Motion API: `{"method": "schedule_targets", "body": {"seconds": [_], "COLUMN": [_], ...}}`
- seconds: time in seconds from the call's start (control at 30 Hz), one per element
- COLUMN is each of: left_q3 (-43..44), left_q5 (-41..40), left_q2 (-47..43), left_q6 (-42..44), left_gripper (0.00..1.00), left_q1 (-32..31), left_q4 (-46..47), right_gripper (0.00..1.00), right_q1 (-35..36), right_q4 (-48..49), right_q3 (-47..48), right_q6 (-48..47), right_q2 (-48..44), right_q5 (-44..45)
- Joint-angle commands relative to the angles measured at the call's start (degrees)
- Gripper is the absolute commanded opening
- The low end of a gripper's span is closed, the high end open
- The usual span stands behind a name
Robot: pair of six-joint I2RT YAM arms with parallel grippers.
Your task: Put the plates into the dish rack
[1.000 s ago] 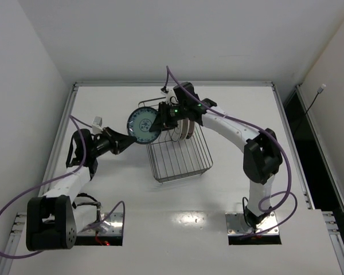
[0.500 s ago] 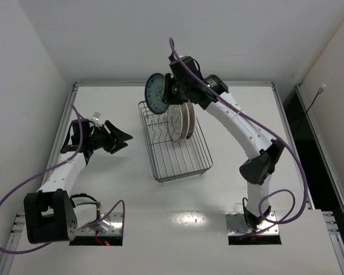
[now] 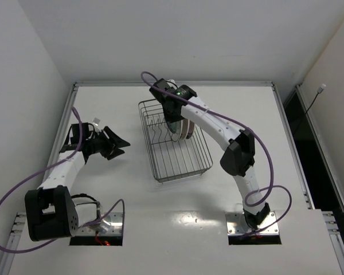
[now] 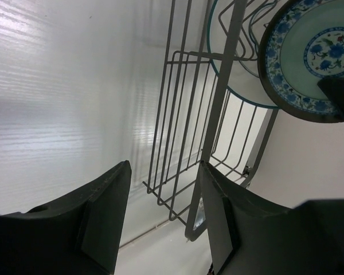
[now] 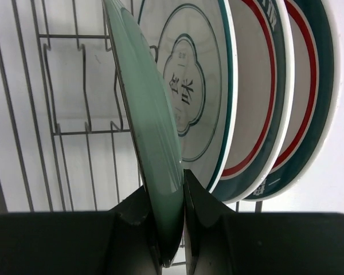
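My right gripper (image 5: 163, 197) is shut on the rim of the small teal patterned plate (image 5: 143, 103), holding it edge-on over the dish rack (image 3: 180, 157). Three plates stand upright in the rack right beside it: a white one with a teal rim (image 5: 195, 86) and two with red-lined teal rims (image 5: 258, 97) (image 5: 309, 80). In the top view they show as a close stack (image 3: 187, 128) under the right gripper (image 3: 173, 117). My left gripper (image 3: 121, 143) is open and holds nothing, left of the rack. Its wrist view shows the rack's wires (image 4: 218, 114) and the patterned plate (image 4: 309, 57).
The wire rack's row of upright prongs (image 5: 86, 133) has vacant slots to the left of the held plate. The rack's near half (image 3: 180, 166) holds nothing. A raised table border (image 3: 172, 84) runs along the far edge.
The left gripper let go of the small plate, opened and drew back left. The right arm lifted the plate over the rack's far end, then lowered it beside the standing plates.
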Motion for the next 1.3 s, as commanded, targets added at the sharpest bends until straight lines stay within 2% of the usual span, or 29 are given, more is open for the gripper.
{"method": "schedule_targets", "body": {"seconds": [0.0,0.5,0.63,0.73,0.77,0.87,1.0,1.13,1.27], "left_q3": [2.0,2.7,2.7,2.7,2.7,2.7,2.7,2.7,3.2], "left_q5": [0.1,0.1,0.1,0.1,0.6,0.6,1.1,1.1,1.1], "left_q2": [0.7,1.2,2.2,2.2,2.8,3.3,3.9,3.9,3.9], "left_q6": [1.4,2.5,2.5,2.5,3.0,3.5,4.1,4.6,4.6], "left_gripper": [0.48,0.48,0.48,0.48,0.48,0.48,0.48,0.48,0.48], "left_q1": [0.7,0.7,0.7,1.2,1.2,1.2,1.7,2.3,2.3], "left_q4": [-0.9,-2.0,-1.5,-1.5,-1.5,-1.5,-1.5,-1.5,-1.5], "right_gripper": [0.0,0.02,0.13,0.16,0.22,0.29,0.44,0.52,0.57], "right_q1": [-0.3,-0.8,-1.3,-1.3,-1.3,-1.3,-1.3,-1.3,-1.3], "right_q4": [1.2,2.8,2.8,2.8,2.8,2.8,1.7,-0.4,2.6], "right_q3": [0.5,0.8,0.8,0.8,0.8,1.4,3.5,8.4,7.0], "right_q6": [-1.4,-1.4,-0.1,0.0,0.0,0.0,0.0,0.0,0.5], "right_q2": [-0.7,6.9,8.8,8.8,8.8,7.4,4.9,1.8,-4.5], "right_q5": [4.2,2.3,-1.8,-2.3,-2.8,-3.5,-4.8,-7.0,-16.6]}}
